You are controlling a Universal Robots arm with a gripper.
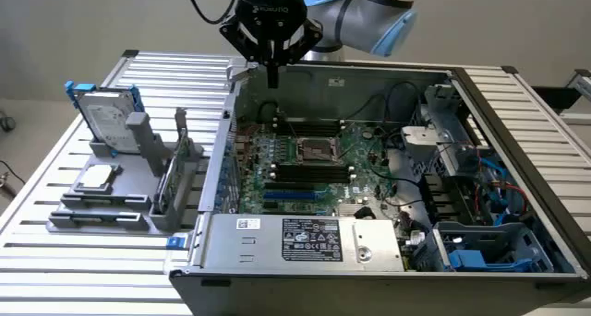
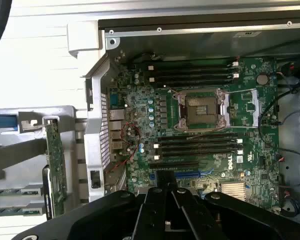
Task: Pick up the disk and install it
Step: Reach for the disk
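jaws pressed shut on nothing, the gripper hangs over the far wall of the open computer case, while the disk stands upright in a grey rack near the table's far corner on the exterior view's left, not yet picked up or installed.

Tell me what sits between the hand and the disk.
In the exterior view: the case's side wall and bare slatted table lie between the shut hand and the disk upright in its grey holder.
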